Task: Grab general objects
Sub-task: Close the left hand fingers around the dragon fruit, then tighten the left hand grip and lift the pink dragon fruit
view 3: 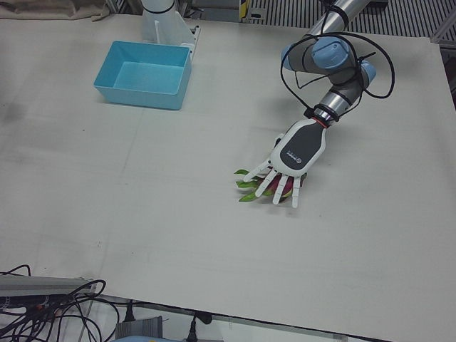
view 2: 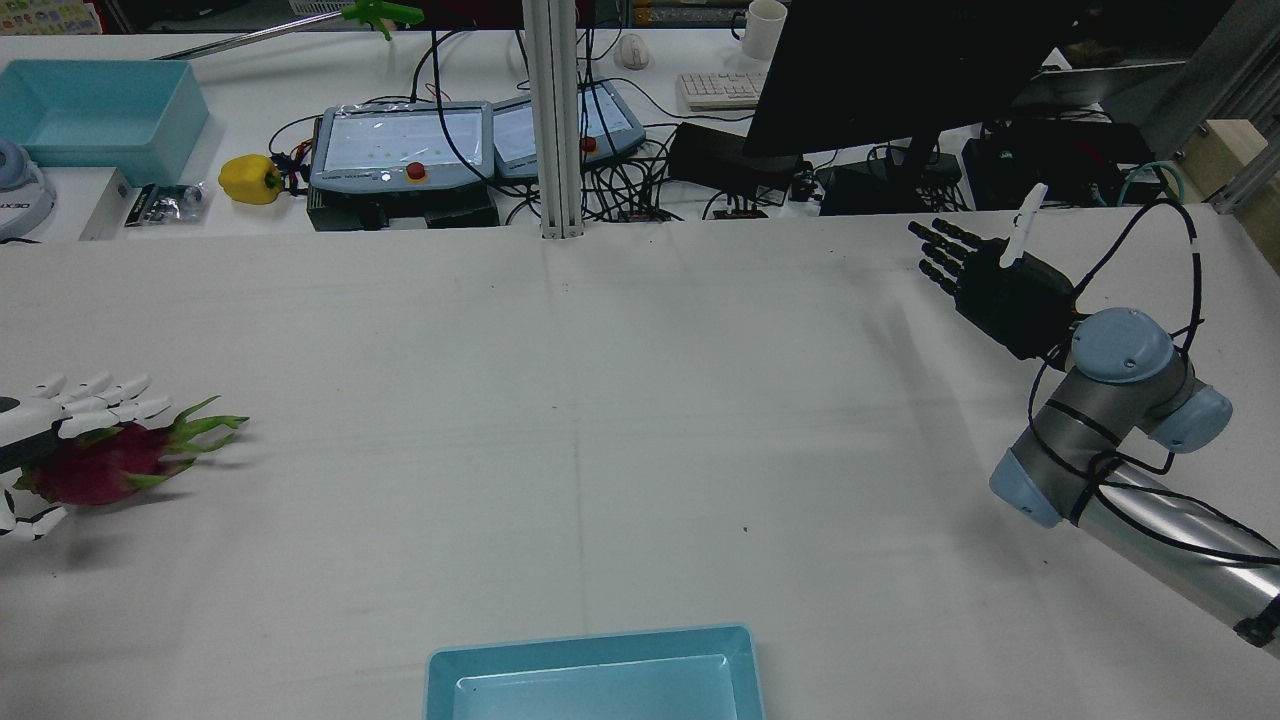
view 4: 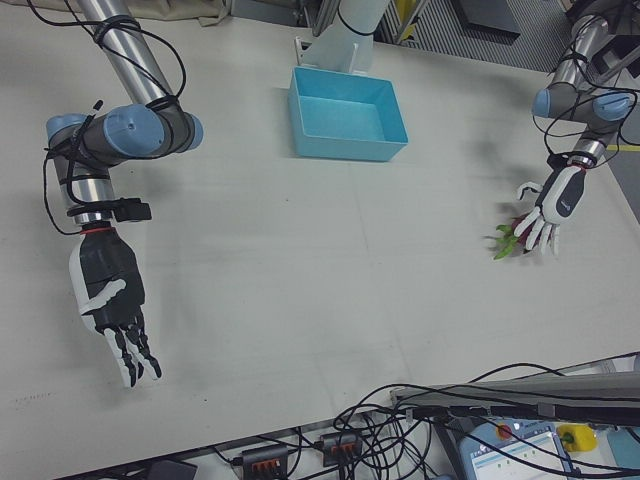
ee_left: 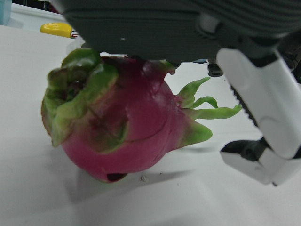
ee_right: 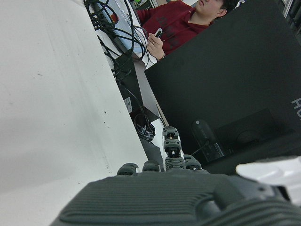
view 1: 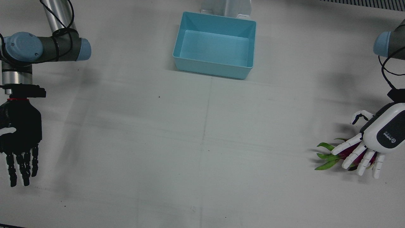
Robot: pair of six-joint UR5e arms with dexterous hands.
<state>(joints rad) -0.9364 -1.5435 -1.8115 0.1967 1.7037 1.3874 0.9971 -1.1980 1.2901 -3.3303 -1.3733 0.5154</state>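
On the counter (view 1: 202, 158) there is one dragon fruit (ee_left: 122, 132) and one light-blue bin (view 1: 215, 44). Two robot hands work there: one white (view 1: 376, 139), one black (view 1: 19, 133).

**Colours across the table**

The dragon fruit (ee_left: 127, 136) is deep magenta with green scales, paler at the tips. Over it, the left hand (view 1: 376, 139) is white with a dark grey back panel. Far from the fruit, the right hand (view 1: 19, 139) is black with one white part. The bin (view 1: 215, 46) is light turquoise; the table (view 1: 202, 142) is off-white.
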